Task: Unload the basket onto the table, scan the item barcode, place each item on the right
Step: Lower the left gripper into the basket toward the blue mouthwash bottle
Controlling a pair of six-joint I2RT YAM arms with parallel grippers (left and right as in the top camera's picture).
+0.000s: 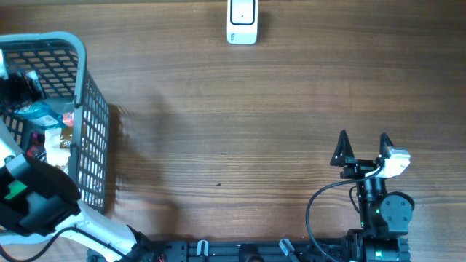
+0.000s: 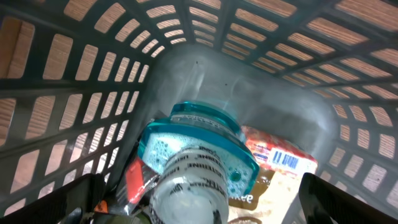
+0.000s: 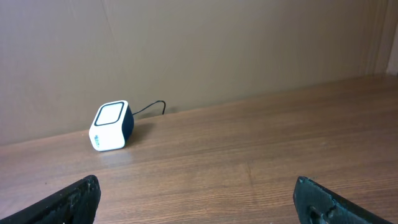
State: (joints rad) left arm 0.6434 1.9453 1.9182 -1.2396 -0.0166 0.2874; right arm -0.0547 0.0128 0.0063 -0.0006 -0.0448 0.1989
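Teal-lid tub (image 2: 198,163) below L gripper (image 2: 208,202), down in basket (image 2: 68,68); R gripper (image 1: 362,148) raised; both wide apart, empty.

1. The desk (image 1: 240,131): brown wood, visible grain, low sheen.
2. The basket (image 1: 91,124): grey matt plastic lattice.
3. The scanner (image 1: 242,22): smooth white plastic shell.
4. The teal-lidded container (image 2: 199,149): clear, glossy plastic.
5. The packet (image 2: 280,158): shiny printed film.

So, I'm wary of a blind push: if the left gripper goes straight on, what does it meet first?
Most likely the teal-lidded container in the basket, lying dead ahead of the left gripper; depth is unclear.
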